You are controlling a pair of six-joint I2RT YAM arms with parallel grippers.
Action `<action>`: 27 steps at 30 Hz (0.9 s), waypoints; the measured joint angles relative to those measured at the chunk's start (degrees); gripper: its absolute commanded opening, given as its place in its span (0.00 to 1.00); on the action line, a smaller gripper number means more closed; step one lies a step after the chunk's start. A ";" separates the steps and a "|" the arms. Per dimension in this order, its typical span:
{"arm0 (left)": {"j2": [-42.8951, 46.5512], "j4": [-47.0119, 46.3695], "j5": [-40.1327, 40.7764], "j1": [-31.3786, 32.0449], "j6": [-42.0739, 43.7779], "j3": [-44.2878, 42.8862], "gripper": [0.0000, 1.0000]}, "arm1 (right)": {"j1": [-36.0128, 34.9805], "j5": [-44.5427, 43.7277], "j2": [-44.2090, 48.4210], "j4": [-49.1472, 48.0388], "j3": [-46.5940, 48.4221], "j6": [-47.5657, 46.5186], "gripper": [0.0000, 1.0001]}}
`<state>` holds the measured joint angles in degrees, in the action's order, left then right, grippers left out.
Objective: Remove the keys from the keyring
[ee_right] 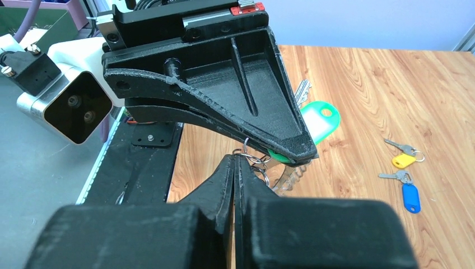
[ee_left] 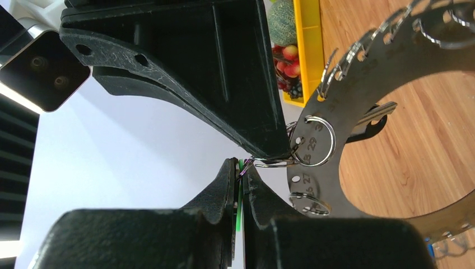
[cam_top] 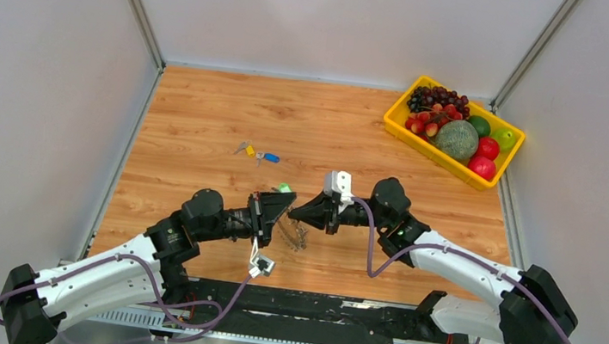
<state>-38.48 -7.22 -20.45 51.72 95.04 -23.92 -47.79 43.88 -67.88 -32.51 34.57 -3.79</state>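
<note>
We see both arms meeting just below the middle of the top view, over the wooden table (cam_top: 202,126). The left gripper (cam_top: 280,206) and the right gripper (cam_top: 300,214) point at each other, tips nearly touching, and the keyring (cam_top: 300,236) hangs just beneath them, above the table.

In the left wrist view the keyring (ee_left: 336,95) shows as a flat metal band that curves down the right side of the frame. It is stamped with numbers and punched with holes that carry little wire loops. One silver key (ee_left: 381,112) pokes out from behind it.

The left gripper (ee_left: 241,165) is clamped on a thin green tag (ee_left: 240,213), seen edge-on between its fingers. In the right wrist view the same green tag (ee_right: 319,120) sticks out behind the left arm's finger, right of centre.

The right gripper (ee_right: 235,159) has its fingers pressed together, with a small ring (ee_right: 250,158) caught at their tips.

Two keys lie loose on the wood, well apart from the keyring. A yellow-tagged key (cam_top: 249,150) and a blue-tagged key (cam_top: 269,158) sit side by side left of centre in the top view.

A yellow basket (cam_top: 428,154) of fruit stands in the upper right corner.
</note>
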 measured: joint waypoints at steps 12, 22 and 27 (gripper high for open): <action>0.28 -1.88 -0.02 0.04 -0.90 0.31 0.00 | 0.09 -0.28 3.08 2.45 -0.07 1.18 0.04; 0.57 -1.57 -0.04 0.04 -1.07 0.31 0.00 | 0.11 -3.58 7.37 4.44 -2.45 0.24 0.62; 0.92 -1.49 -0.35 0.04 -1.07 0.31 0.00 | 0.11 -6.58 8.00 4.50 -3.34 -0.66 0.61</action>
<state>-37.56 -8.71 -20.80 51.77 93.97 -23.62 -47.68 37.30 -59.88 -28.01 31.22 -4.45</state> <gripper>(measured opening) 0.024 0.627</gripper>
